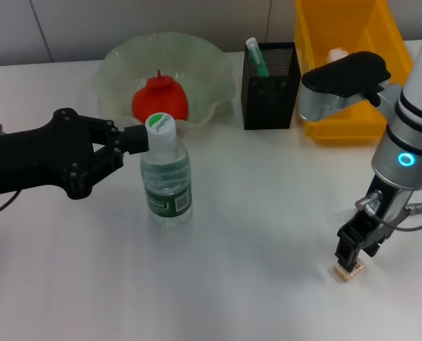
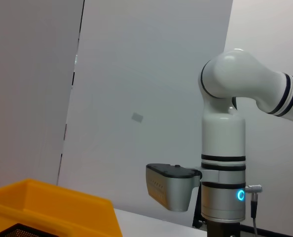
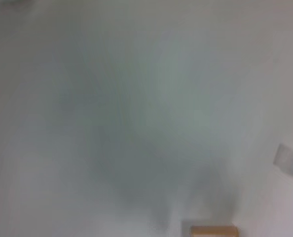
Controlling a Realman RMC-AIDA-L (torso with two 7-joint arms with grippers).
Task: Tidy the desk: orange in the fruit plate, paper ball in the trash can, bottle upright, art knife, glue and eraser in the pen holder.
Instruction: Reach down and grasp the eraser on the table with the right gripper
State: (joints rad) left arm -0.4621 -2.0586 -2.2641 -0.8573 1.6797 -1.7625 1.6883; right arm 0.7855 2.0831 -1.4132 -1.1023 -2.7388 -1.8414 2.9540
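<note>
Head view: the left gripper (image 1: 138,139) is shut beside the cap of the upright bottle (image 1: 166,177) mid-table (image 1: 268,227). The right gripper (image 1: 350,261) stands over the eraser (image 1: 347,271) near the front right edge; whether it grips, I cannot tell. Left wrist view: the trash can (image 2: 62,210). Right wrist view: the eraser (image 3: 213,231) on the table.

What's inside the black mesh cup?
A green-and-white stick-shaped item pokes out of the pen holder. The dark mesh hides its lower part, and whether anything else sits deeper inside cannot be seen.
</note>
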